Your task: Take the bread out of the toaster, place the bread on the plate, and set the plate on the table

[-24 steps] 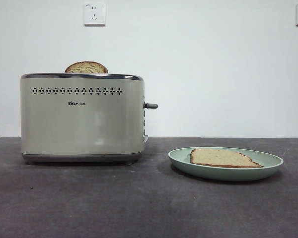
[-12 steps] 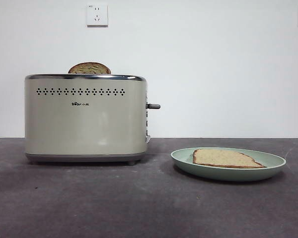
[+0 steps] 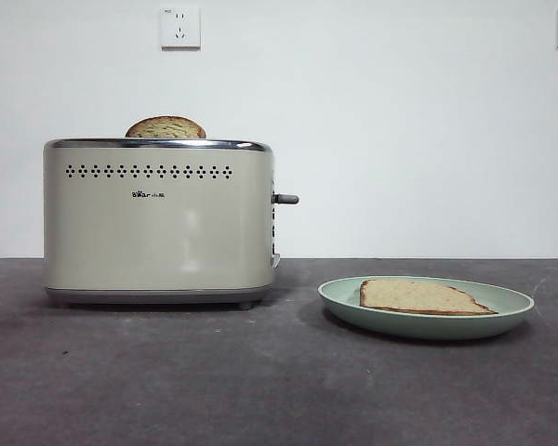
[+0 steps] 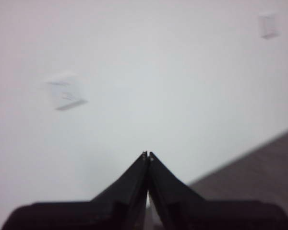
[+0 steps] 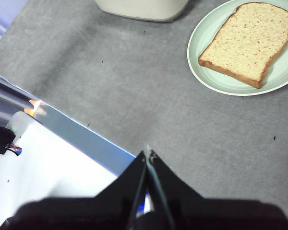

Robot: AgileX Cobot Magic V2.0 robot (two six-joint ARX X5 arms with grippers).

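The bread (image 3: pixel 418 297) lies flat on the mint-green plate (image 3: pixel 339 299), which rests on the table (image 3: pixel 214 372) to the right of the cream toaster (image 3: pixel 158 223). No gripper shows in the front view. My right gripper (image 5: pixel 148 154) is shut and empty, raised over the table's near edge, well short of the plate (image 5: pixel 197 67) and the bread (image 5: pixel 248 43); a bit of the toaster's base (image 5: pixel 141 8) shows beyond. My left gripper (image 4: pixel 147 154) is shut and empty, facing the white wall with only a corner of table in sight.
A second, dome-topped slice (image 3: pixel 166 127) sticks up from the toaster's slot. The grey lever (image 3: pixel 285 199) juts out toward the plate. Wall sockets (image 3: pixel 179 27) sit high on the wall. The table's edge (image 5: pixel 81 129) borders a white surface (image 5: pixel 48 172).
The whole front picture shifts a few pixels sideways. Toaster, plate and bread keep their places relative to each other.
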